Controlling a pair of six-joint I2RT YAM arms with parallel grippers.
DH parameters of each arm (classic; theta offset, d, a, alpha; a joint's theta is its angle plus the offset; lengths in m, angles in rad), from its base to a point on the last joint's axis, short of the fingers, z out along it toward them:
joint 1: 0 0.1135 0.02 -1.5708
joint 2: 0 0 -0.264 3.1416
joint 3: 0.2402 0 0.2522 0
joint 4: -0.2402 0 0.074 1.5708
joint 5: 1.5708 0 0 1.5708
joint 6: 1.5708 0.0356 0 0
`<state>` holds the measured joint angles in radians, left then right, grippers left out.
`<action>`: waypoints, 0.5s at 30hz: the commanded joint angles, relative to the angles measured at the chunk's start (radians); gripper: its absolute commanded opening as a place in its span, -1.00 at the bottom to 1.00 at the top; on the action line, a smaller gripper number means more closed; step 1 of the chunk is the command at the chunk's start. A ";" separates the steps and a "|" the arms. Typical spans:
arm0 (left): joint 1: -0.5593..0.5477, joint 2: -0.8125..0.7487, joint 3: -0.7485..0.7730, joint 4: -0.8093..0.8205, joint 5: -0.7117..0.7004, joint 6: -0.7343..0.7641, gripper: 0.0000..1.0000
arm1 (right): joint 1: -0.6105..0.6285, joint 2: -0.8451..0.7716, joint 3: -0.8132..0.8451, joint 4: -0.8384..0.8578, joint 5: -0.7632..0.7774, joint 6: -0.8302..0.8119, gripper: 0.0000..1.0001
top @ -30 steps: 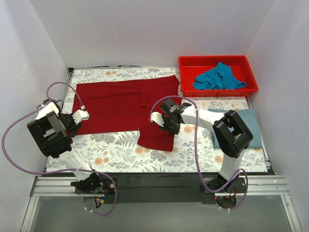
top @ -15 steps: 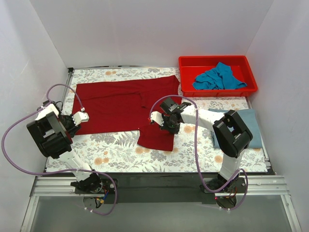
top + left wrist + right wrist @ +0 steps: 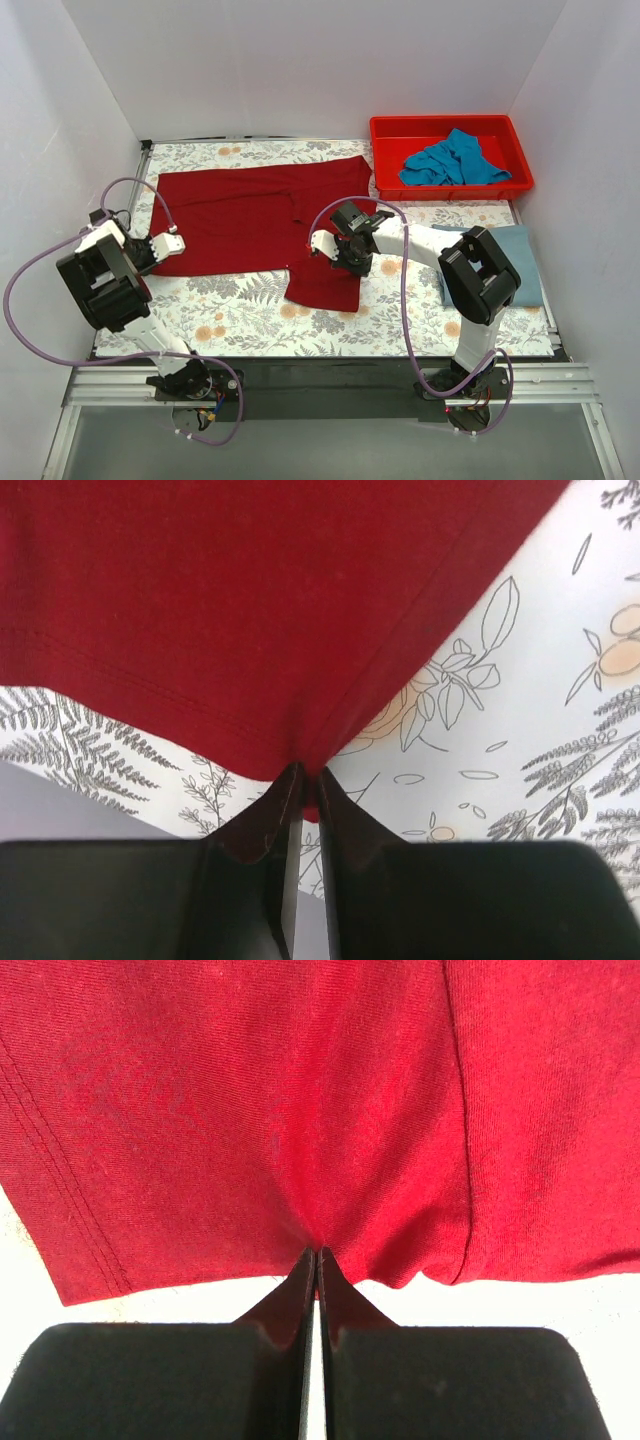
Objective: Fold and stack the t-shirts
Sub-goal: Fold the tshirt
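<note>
Overhead, the dark red t-shirt point(image 3: 240, 210) is lying spread on the table point(image 3: 240, 310), with the left gripper point(image 3: 172, 242) at its nine o'clock edge and the right gripper point(image 3: 322, 245) at four. Left wrist: the jaws are clenching a hem corner. Right wrist: the jaws are clenching a bunched fold. Folding is seemingly just beginning, and the next move is likely calling for both arms to lift together.

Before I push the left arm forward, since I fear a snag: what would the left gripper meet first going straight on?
The left gripper is shut on a corner of the dark red t-shirt. Straight ahead lies more of that same cloth, so it would probably bunch the shirt first.

Dark red t-shirt point(image 3: 240, 215), spread flat
</note>
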<state>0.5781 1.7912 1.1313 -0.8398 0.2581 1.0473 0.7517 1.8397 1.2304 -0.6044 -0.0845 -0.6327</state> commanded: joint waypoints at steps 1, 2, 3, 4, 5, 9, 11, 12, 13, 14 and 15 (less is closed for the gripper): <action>0.006 -0.042 -0.125 0.057 -0.017 0.060 -0.86 | -0.009 -0.042 0.011 -0.017 0.002 -0.009 -0.97; 0.009 -0.056 -0.146 0.067 -0.020 0.068 -1.00 | -0.009 -0.052 0.006 -0.018 0.002 -0.010 -0.97; 0.009 -0.084 -0.160 0.070 -0.016 0.077 -1.00 | -0.009 -0.059 0.006 -0.018 -0.003 -0.012 -0.97; 0.011 -0.096 -0.171 0.062 -0.008 0.086 -1.00 | -0.009 -0.066 0.007 -0.020 -0.011 -0.010 -0.97; 0.014 -0.108 -0.168 0.048 0.010 0.092 -1.00 | -0.008 -0.083 0.006 -0.021 -0.017 -0.012 -0.97; 0.035 -0.145 -0.117 -0.099 0.052 0.105 -1.00 | -0.009 -0.144 -0.003 -0.044 -0.047 -0.013 -0.97; 0.055 -0.159 -0.090 -0.125 0.062 0.108 -1.00 | -0.008 -0.184 -0.011 -0.057 -0.066 -0.010 -0.97; 0.063 -0.161 -0.078 -0.145 0.075 0.105 -1.00 | -0.008 -0.198 -0.019 -0.058 -0.070 -0.010 -0.97; 0.071 -0.162 -0.064 -0.156 0.081 0.100 -1.00 | -0.009 -0.210 -0.020 -0.057 -0.070 -0.010 -0.97; 0.083 -0.153 -0.042 -0.169 0.089 0.091 -1.00 | -0.009 -0.232 -0.023 -0.058 -0.070 -0.010 -0.97; 0.088 -0.142 0.002 -0.198 0.101 0.068 -1.00 | -0.009 -0.241 -0.019 -0.058 -0.069 -0.010 -0.97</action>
<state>0.6384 1.6775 1.0397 -0.9314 0.3035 1.1213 0.7464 1.6581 1.2190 -0.6357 -0.1230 -0.6353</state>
